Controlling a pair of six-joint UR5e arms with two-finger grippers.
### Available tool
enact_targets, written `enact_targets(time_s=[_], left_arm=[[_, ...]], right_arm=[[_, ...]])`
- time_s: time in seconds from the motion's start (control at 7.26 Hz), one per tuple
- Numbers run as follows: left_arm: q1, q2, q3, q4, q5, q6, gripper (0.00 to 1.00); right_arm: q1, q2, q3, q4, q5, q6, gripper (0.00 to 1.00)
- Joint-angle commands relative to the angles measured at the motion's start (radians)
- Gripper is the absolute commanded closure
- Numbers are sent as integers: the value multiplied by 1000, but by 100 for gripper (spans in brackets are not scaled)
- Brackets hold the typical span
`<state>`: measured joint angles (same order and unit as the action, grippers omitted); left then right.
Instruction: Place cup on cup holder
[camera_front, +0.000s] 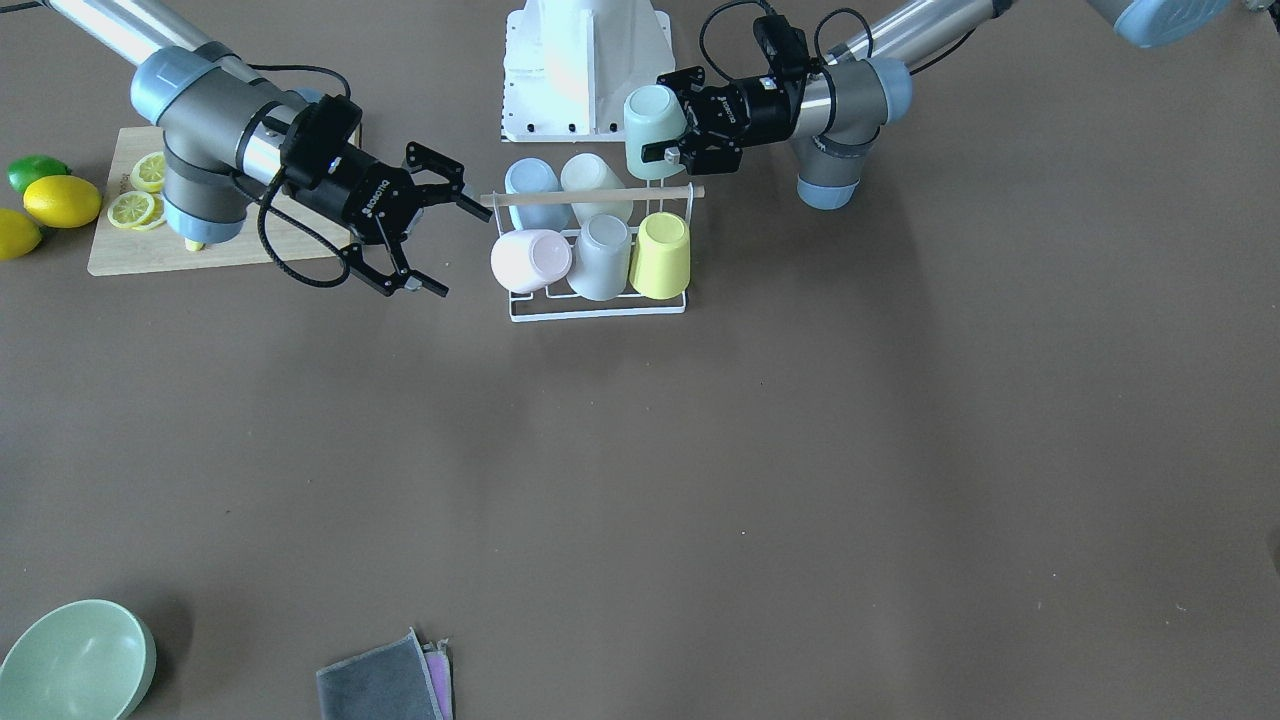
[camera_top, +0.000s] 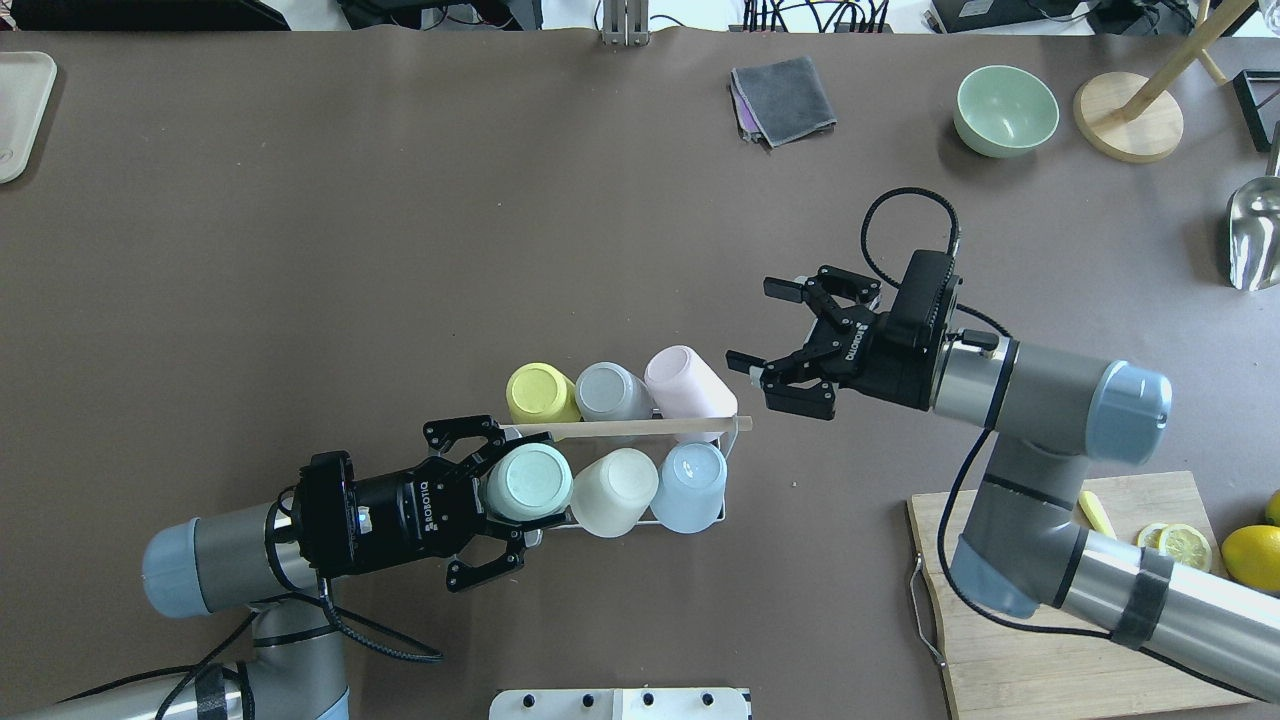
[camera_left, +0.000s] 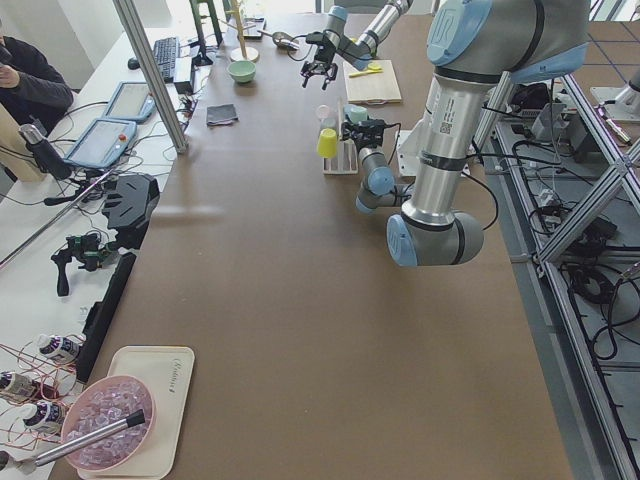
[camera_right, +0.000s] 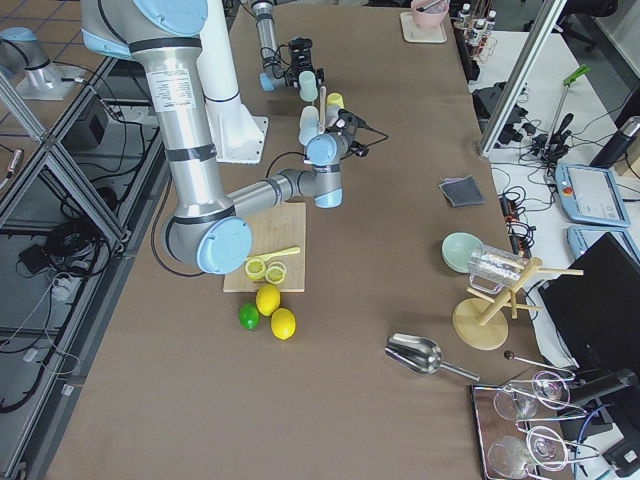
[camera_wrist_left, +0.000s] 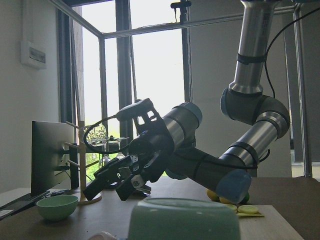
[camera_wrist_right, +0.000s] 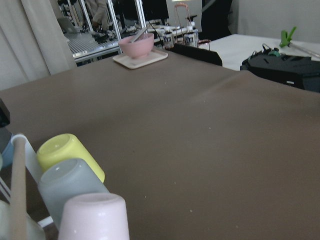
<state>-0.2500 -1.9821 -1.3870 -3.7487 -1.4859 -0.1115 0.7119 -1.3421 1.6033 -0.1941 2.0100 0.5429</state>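
Cup holder (camera_top: 640, 428): stands on the brown table (camera_top: 400, 250), near the robot's edge and about midway between the two arms. The wooden rod runs left to right across the top.

Far row of the holder, left to right as the robot faces it: yellow cup (camera_top: 540, 393), grey cup (camera_top: 612, 390), pink cup (camera_top: 688, 382). All three are bottom up and lean toward the robot.

Near row: cream cup (camera_top: 618, 490) in the middle and blue cup (camera_top: 690, 485) at the right, both bottom up.

Mint cup (camera_top: 530, 480): at the left end of the near row, bottom up, just beside the cream cup. Whether it rests on a prong cannot be told from any view.

Left gripper (camera_front: 658, 117): reaches in from the left, roughly level with the table. Its fingers (camera_top: 465, 432) lie one on the far side and one on the near side of the mint cup and pinch it between them.

Right gripper (camera_top: 760, 325): hangs just off the right end of the holder, near the pink cup and the rod's tip but touching neither. Its fingers are spread wide and hold nothing.

Other items: a wooden cutting board (camera_top: 1030, 640) with lemon slices (camera_top: 1180, 545) lies under the right arm at the near right. A green bowl (camera_top: 1005, 108) and a folded grey cloth (camera_top: 785, 98) sit at the far edge, well apart from the holder.
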Motion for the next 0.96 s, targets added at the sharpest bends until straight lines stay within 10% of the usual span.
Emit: enact_targets(time_s=[0.0, 0.83], left_arm=[[0, 0, 0, -5, 1, -1, 1], [-21, 14, -35, -2, 6, -7, 1]], right_arm=[[182, -46, 6, -318, 264, 11, 0], [568, -114, 102, -1379, 319, 28, 0]])
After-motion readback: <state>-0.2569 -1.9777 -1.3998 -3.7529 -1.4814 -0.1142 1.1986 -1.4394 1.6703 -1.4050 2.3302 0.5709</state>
